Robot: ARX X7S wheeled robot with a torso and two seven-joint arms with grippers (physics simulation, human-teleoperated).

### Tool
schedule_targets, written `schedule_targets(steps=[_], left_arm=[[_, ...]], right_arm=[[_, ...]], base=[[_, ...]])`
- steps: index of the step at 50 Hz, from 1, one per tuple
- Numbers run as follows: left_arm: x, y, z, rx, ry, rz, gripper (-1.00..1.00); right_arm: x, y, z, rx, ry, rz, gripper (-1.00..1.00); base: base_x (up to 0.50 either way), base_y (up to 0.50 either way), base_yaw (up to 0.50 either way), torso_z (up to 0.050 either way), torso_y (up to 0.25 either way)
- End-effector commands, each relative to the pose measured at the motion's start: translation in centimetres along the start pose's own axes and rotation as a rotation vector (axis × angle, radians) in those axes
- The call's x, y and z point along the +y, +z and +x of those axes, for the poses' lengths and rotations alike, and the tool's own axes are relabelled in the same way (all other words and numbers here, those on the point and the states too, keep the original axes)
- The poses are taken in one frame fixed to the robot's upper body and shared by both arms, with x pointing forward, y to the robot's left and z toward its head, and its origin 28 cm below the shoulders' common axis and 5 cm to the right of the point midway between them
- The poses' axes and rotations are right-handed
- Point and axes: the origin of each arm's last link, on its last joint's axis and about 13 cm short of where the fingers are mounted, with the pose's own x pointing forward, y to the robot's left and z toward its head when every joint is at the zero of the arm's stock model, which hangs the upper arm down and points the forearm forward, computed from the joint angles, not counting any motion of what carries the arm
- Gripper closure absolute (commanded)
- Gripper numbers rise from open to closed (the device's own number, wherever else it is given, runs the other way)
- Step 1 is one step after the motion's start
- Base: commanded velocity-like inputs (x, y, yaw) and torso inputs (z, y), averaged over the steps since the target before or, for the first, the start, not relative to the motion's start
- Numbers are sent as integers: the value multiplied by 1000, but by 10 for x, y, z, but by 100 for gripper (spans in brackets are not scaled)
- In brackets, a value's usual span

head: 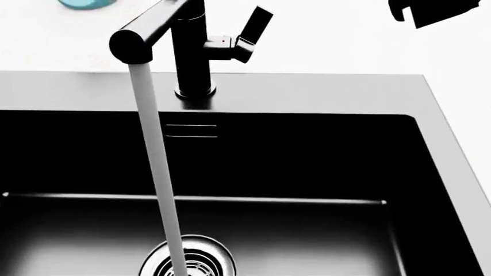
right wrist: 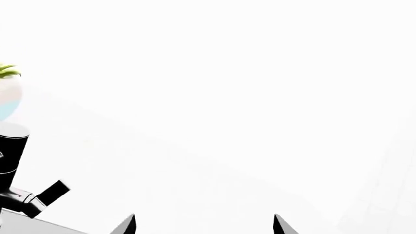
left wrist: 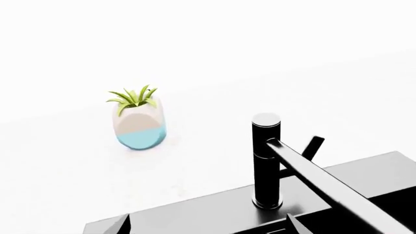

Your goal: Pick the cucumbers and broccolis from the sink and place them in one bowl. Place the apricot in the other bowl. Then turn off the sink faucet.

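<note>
Below the head camera, the sink [head: 322, 92] is seen with water streaming from the sink faucet [head: 192, 52] onto its drain [head: 201, 259]. The right gripper [right wrist: 203, 225] is spread apart beyond the lever [head: 253, 26]; the left gripper's [left wrist: 208, 229] tips are likewise parted.

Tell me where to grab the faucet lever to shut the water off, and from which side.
Grip the free outer end of the lever, the slanted black bar sticking out of the sink faucet on the side away from the spout. Come from the right, where the right gripper hangs open near it; water is running.
</note>
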Motion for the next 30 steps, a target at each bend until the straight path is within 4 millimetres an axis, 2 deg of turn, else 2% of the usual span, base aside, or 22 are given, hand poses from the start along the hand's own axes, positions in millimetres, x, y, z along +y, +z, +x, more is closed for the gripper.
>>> schedule_targets(steps=[1,4,9,15,19,30], left_arm=[[-2,3,1,-28,-44,-16,-100],[-2,1,1,-25,-44,-18,-100],[-3,-1,5,-17,-51,-18,-100],[-3,-3,8,-11,-50,-18,-100],[-3,-5,10,-5,-50,-17,-100],[-3,-5,9,-1,-43,-4,-100]], right_arm=[[5,4,3,-29,32,14,-100],[7,4,11,-8,41,23,-100],[16,-3,46,41,53,56,-100],[21,-7,74,66,58,91,-100],[26,-6,85,84,70,83,-100],[24,-3,111,120,42,100,-100]], base=[[340,0,0,0,0],[221,21,0,0,0],[0,0,0,0,0],[0,0,0,0,0],[0,0,0,0,0],[0,0,0,0,0]])
